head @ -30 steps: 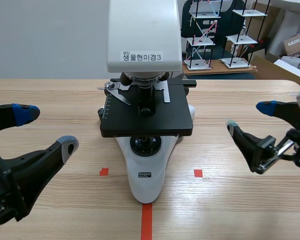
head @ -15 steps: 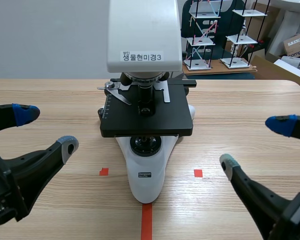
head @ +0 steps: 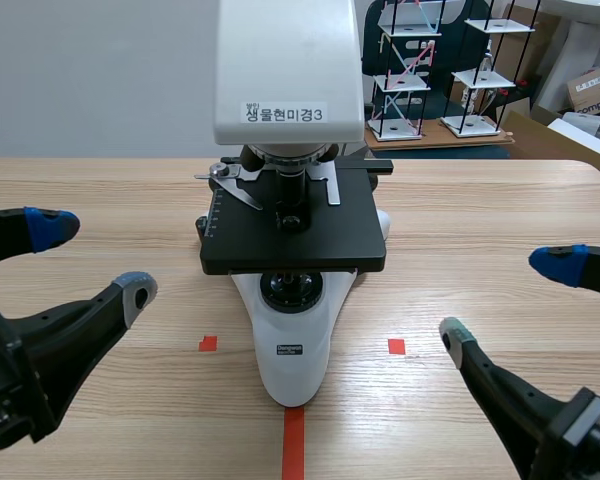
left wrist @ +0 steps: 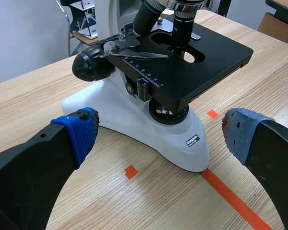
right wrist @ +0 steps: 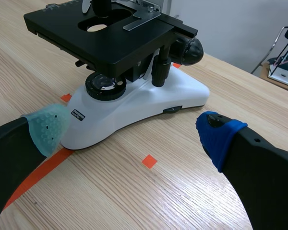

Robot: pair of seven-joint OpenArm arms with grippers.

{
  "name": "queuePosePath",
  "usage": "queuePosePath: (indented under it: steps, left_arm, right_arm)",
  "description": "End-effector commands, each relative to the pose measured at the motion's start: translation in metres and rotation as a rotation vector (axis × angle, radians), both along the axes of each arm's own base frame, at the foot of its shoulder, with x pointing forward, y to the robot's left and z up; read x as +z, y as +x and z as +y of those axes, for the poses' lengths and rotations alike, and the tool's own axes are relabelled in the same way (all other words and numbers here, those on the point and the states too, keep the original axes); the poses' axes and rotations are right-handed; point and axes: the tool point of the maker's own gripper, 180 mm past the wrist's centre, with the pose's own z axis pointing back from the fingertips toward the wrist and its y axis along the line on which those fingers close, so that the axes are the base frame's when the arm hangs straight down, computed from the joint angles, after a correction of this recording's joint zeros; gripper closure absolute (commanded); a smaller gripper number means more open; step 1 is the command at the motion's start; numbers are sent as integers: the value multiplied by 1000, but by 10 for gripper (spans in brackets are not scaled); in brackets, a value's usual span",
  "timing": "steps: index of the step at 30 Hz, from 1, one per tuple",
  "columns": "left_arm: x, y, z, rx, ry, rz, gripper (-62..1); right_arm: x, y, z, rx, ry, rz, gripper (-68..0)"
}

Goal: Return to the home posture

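Dropping from its higher spot out at the right edge, the right gripper is now sitting low over the near right of the table. Its fingers are standing wide apart, gripping nothing. The left gripper is keeping its place low at the near left, its fingers likewise spread apart and empty. The microscope is standing between them at the table's middle, its white foot meeting the end of the orange-red tape line, apart from both grippers.
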Motion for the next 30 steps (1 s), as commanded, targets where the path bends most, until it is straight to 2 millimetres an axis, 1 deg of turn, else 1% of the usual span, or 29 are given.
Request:
queuePosePath:
  steps: [1, 4, 30]
  left_arm:
    - [9, 1, -2, 0, -20, -24, -542]
    - [9, 1, -2, 1, -20, -24, -542]
    - [9, 2, -1, 5, -18, -24, -542]
  right_arm:
    - [10, 3, 1, 6, 29, -40, -578]
    - [14, 3, 1, 8, 41, -56, -578]
    - [8, 2, 1, 9, 27, -31, -578]
